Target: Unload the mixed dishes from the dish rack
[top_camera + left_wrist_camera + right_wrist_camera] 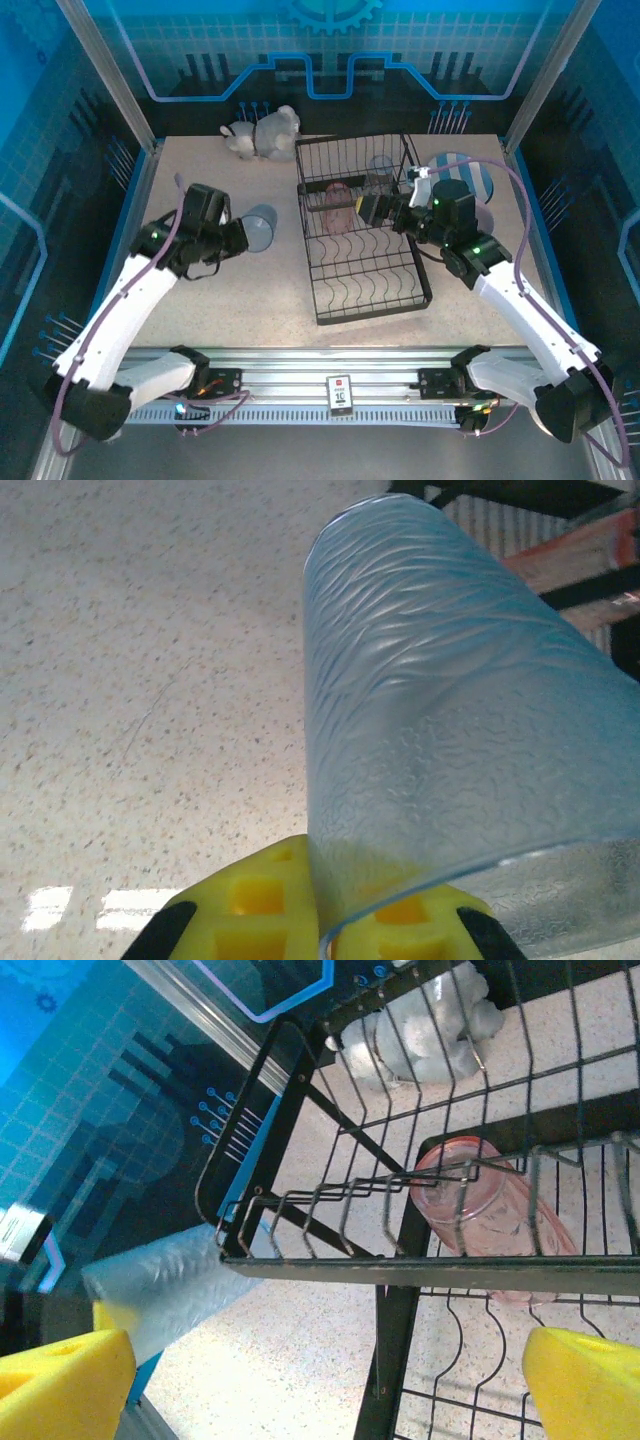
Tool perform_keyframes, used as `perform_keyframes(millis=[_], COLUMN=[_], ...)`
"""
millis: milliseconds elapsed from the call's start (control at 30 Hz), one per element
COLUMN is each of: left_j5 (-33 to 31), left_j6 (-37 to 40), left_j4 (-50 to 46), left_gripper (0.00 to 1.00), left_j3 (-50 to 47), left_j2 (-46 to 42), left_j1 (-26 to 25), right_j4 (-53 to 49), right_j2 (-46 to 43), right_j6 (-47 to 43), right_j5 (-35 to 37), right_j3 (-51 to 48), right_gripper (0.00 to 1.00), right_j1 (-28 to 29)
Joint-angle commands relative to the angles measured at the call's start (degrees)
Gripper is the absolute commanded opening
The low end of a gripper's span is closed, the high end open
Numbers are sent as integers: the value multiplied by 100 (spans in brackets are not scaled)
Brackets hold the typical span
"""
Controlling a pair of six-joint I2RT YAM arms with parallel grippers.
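I record my left claw (236,240) clamped on the blue-grey tumbler (261,228), held over the table (230,310) left of the rack (365,285), apparently for setting down, while my right claw (376,208) stands wide, facing the pink tumbler (495,1222) on the lower tier.

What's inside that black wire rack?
A pink translucent tumbler lies on the lower tier; a blue-grey tumbler sits at the far right corner. The right pincer hides part of the middle.
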Motion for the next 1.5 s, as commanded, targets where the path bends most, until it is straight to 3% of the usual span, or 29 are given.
perform_keyframes(millis=[0,267,700,1133,1467], left_j5=[595,1368,998,930,1164], left_j6=[-16,559,1004,1284,1369], left_j4=[-1179,-1744,-1789,-1968,-1782], left_gripper=[0,0,0,0,24], left_j3=[761,1678,2325,3114,2985], left_j2=[720,2089,3602,4678,4605], left_j1=[444,796,952,1147,1224], right_j4=[292,46,932,2151,2737], right_j2=[-236,-392,-1090,-1390,-1375], right_j6=[-403,-686,-1400,-2984,-2329], right_j5=[220,360,713,1079,1933], right_j3=[-144,-245,-1439,-2542,-2991], right_gripper=[100,100,100,100,100], right_j1=[179,374,696,1503,1535])
